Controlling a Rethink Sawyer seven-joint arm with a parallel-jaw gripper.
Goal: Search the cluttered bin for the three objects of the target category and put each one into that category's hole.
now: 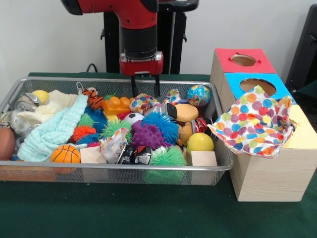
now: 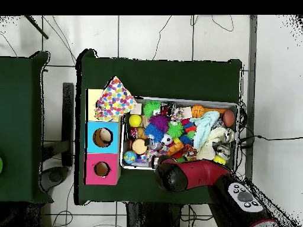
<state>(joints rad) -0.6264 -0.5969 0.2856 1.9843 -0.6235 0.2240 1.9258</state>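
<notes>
My gripper hangs open and empty over the far side of the wire mesh bin, its tips just above the toys. A dotted cloth lies draped over the yellow-topped box and the bin's right rim, hiding that box's hole. A second dotted piece shows in the bin right under my fingertips, and a smaller dotted bit lies to its right. From overhead the draped cloth covers the yellow box, and my red arm hides the gripper at the bin's edge.
The bin holds a mint-green towel, a cream knitted cloth, a small basketball, a yellow ball, a globe ball and spiky toys. The blue box's hole and the red box's hole are uncovered.
</notes>
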